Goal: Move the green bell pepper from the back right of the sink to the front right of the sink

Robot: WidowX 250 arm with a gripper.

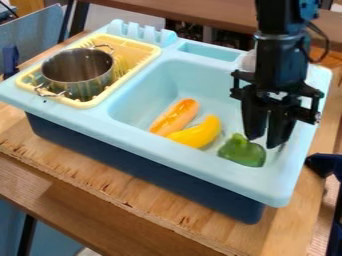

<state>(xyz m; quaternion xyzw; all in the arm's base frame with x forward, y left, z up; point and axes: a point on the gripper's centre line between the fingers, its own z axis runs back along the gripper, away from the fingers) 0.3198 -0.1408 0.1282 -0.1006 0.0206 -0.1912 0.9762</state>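
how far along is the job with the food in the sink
Looks set: the pot, standing in the yellow rack. In hand: nothing; the gripper hangs open by the green pepper. Seemingly left: any grasp of the pepper, which lies in the sink with the banana and hot dog

I have room above light-blue plastic basin (155,76) | low obstacles: long orange toy (175,117), curved yellow toy banana (198,133), rounded green toy pepper (243,151)

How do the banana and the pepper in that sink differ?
The banana is long and curved; the pepper is squat and rounded. The banana is yellow, the pepper green. The pepper sits right by the gripper, the banana farther off. Both lie in the light-blue sink.
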